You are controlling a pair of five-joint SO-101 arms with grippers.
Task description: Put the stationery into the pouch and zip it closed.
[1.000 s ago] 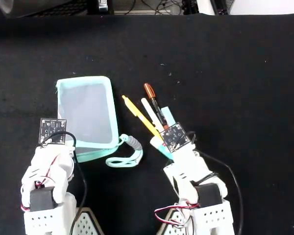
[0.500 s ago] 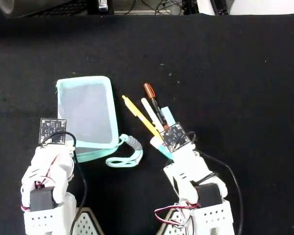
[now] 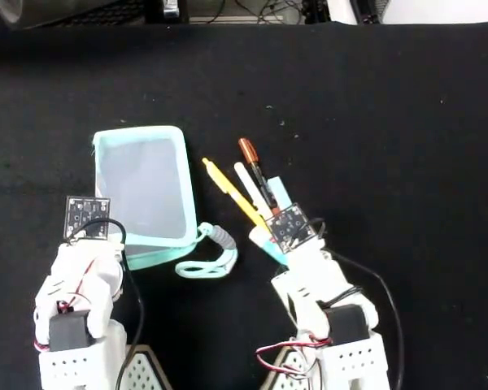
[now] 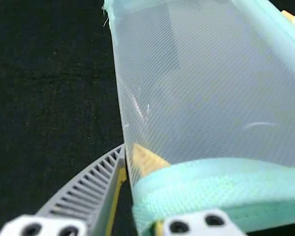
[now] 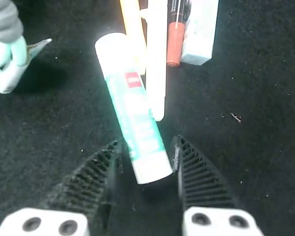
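Right claw astride the glue stick, left claw at the pouch's near edge.

My right claw (image 5: 146, 143) is released. Its jaws stand on either side of the glue stick's (image 5: 135, 123) near end, one jaw touching it and a thin dark gap at the other. The stick lies flat on the black table (image 3: 374, 122). Just past it, fanned side by side and pointing away: yellow pen (image 5: 132, 29), white pen (image 5: 156, 64), brown marker (image 5: 174, 34), pale blue eraser (image 5: 200, 29). The white pen's near tip is against the glue stick. My left claw (image 4: 128, 152) sits at the near corner of the pouch (image 3: 142, 183); I cannot tell whether it grips. The pouch has mesh sides and teal trim and lies flat, to the left of the pens and apart from them. Its wrist strap (image 3: 211, 256) curls in a loop off the near right corner, between the pouch and the glue stick.
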